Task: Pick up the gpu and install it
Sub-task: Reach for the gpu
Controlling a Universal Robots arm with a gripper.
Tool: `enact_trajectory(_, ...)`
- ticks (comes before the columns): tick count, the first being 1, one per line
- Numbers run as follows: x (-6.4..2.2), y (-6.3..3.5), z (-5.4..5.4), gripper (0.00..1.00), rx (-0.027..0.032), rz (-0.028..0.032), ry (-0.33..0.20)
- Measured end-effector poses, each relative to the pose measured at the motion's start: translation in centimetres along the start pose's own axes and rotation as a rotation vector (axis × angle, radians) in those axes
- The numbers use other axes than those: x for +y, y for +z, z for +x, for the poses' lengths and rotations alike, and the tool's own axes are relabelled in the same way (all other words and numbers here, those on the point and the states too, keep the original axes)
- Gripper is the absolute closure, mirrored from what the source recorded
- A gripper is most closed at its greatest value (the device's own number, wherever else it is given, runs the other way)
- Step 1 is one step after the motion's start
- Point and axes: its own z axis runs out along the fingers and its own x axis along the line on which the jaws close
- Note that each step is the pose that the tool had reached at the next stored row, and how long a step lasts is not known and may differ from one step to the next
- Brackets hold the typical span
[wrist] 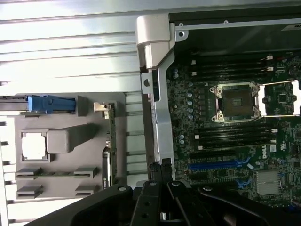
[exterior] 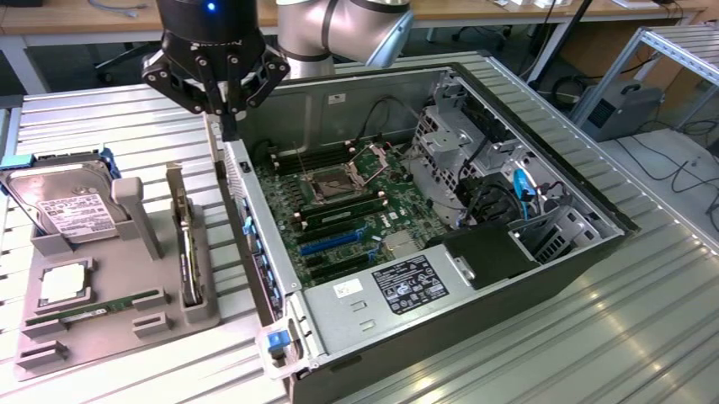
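While the gripper (exterior: 228, 126) hangs over the edge of the open PC case (exterior: 528, 101) nearest the parts tray (exterior: 101, 337), upper left of the ext. view, its fingers are pressed together w/ nothing between them. In the wrist view the gripper (wrist: 160, 168) sits over that same silvery case edge.

The gpu (exterior: 183, 244) is not yet picked up. It stands edge-on in a slot on the tray's case-side edge, left of the ext. view, a little below and to the left of the gripper. In the wrist view the gpu (wrist: 111, 141) reads as a thin strip w/ its silvery bracket at one end.

Handling, as a judgement: stiff, light-ish, but fragile. It's a bare PCB w/ components, so no squeezing on chips. Best hold is prob. across the upper long edge near mid-length, to keep it from tipping; the bracket end is smooth metal & likely slippery.

Containers:
- The tray (wrist: 56, 183) also holds an HDD (exterior: 67, 210) upright at its far end, a CPU (exterior: 64, 284) flat in a pocket, and a RAM stick (exterior: 96, 307) lying in a groove.
- The case holds the mobo (exterior: 348, 210), w/ the CPU socket (exterior: 337, 181) open & empty and the blue PCIe slots (exterior: 332, 240) unoccupied.
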Motion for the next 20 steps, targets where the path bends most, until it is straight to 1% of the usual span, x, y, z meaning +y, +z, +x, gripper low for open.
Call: enact_trajectory(20,-0.05,-0.02,0.72,0.89,0.0001,0.0,0.0)
